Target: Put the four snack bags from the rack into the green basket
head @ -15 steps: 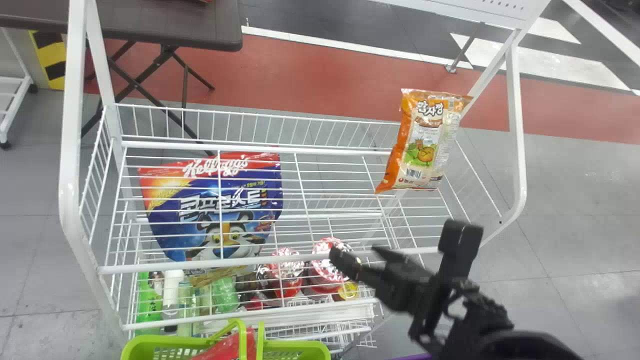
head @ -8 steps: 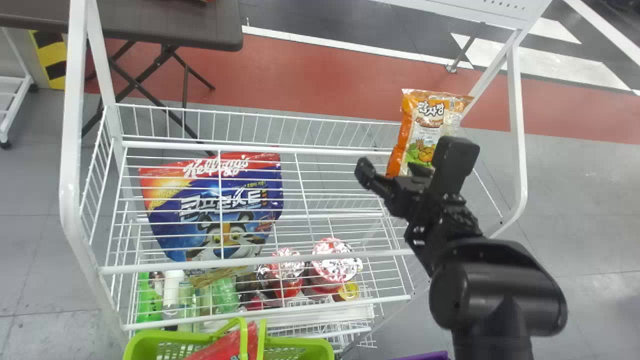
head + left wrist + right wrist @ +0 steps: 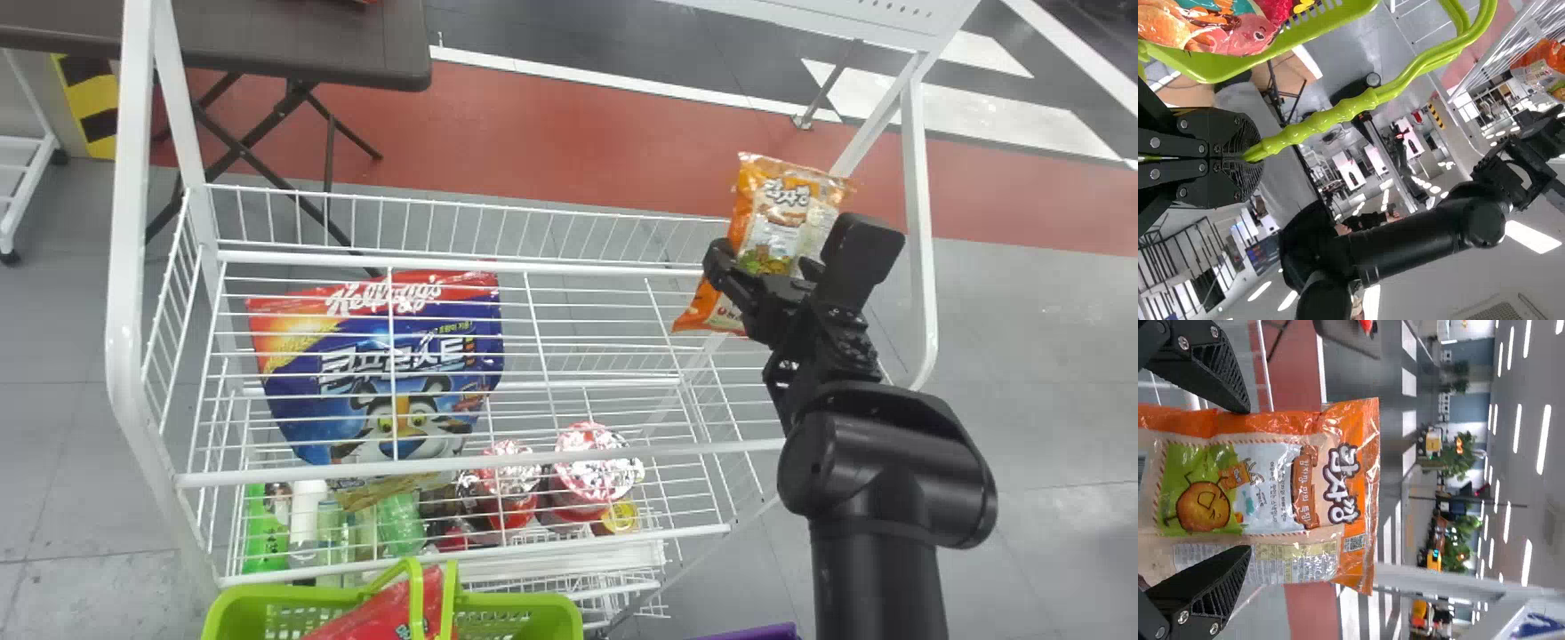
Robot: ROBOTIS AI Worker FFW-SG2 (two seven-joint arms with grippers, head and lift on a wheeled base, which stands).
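Observation:
My right gripper stands at the orange snack bag at the rack's right side. In the right wrist view the spread fingers of my right gripper lie along both edges of the upright orange bag, in front of its printed face. At the head view's bottom edge is the green basket, holding a red bag. My left gripper is shut on the basket's green handle; colourful packs lie in the basket beside it.
The white wire rack has upright posts at both sides. A blue and red cereal bag lies on its left. Red-lidded cups and bottles stand lower down. A dark table is behind.
My right gripper has risen from the rack's front right to the orange bag, which has shifted and tilted slightly to the right. The green basket has moved a little.

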